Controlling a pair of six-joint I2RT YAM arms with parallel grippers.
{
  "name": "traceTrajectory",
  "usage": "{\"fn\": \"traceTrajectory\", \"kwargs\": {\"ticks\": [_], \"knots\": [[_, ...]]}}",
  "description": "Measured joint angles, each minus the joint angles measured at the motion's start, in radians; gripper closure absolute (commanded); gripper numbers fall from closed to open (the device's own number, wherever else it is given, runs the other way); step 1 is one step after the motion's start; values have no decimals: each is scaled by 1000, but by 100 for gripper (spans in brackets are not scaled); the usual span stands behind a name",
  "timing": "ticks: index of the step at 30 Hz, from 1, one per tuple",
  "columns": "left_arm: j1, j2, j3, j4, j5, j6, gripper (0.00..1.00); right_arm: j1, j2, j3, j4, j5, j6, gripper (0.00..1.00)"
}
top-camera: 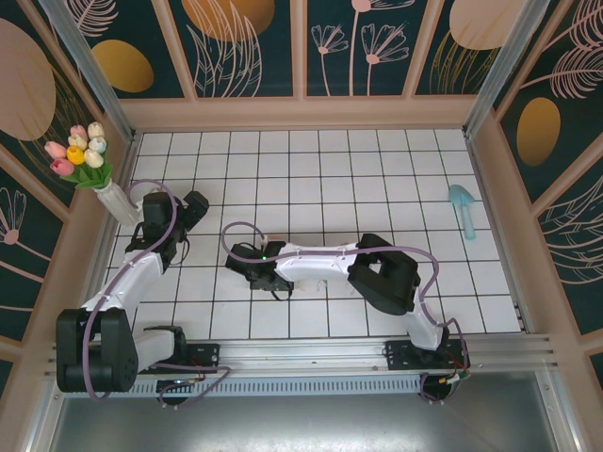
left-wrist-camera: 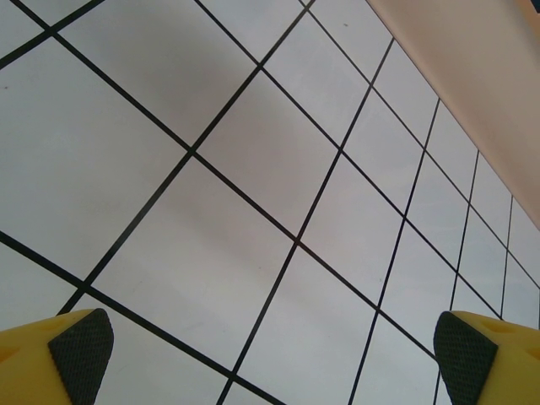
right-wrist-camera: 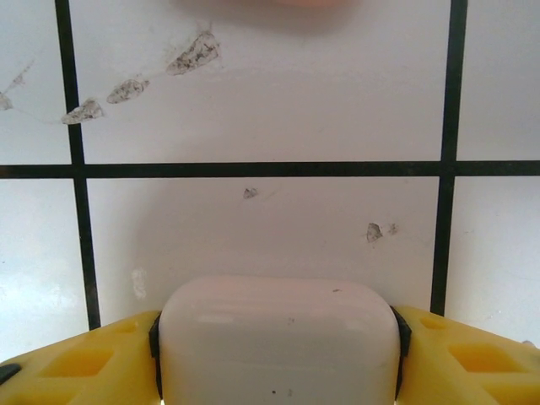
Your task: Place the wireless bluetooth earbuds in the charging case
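Observation:
In the right wrist view a white, rounded charging case (right-wrist-camera: 278, 337) with its lid closed is clamped between the yellow fingers (right-wrist-camera: 76, 371) of my right gripper (right-wrist-camera: 278, 354), just above a white tile. From above, that gripper (top-camera: 262, 275) sits low over the middle of the floor. My left gripper (left-wrist-camera: 274, 354) is open, its dark pads (left-wrist-camera: 80, 348) wide apart over bare tiles with nothing between them. From above it (top-camera: 193, 212) hangs at the left. The earbuds are out of view. A blurred pale-pink edge (right-wrist-camera: 308, 3) at the top of the right wrist view cannot be identified.
A white vase of tulips (top-camera: 83, 160) stands at the left wall beside the left arm. A small teal object (top-camera: 464, 205) lies at the far right. Peach walls (top-camera: 301, 113) enclose the tiled floor (top-camera: 377, 179). Grey scuff marks (right-wrist-camera: 126, 89) dot the tile ahead of the case.

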Motion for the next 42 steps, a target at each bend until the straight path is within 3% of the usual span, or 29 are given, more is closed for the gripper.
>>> {"fn": "traceTrajectory", "kwargs": {"ticks": [6,19,28,36,42], "knots": [[0,-2,3,23,42,0,1,3,-3,-1,0,8,6,47],[0,-78,3,116,151,-27,1,-29,-100,-58,43,11,11,47],[0,-81,-57,299,302,-51,1,-222,-302,-102,137,11,-47,47],[-12,-41,-167,563,438,-125,1,-430,-329,-108,257,-68,-109,47],[-127,44,-200,783,508,-166,1,-536,-329,-108,357,-166,-116,47]]}}
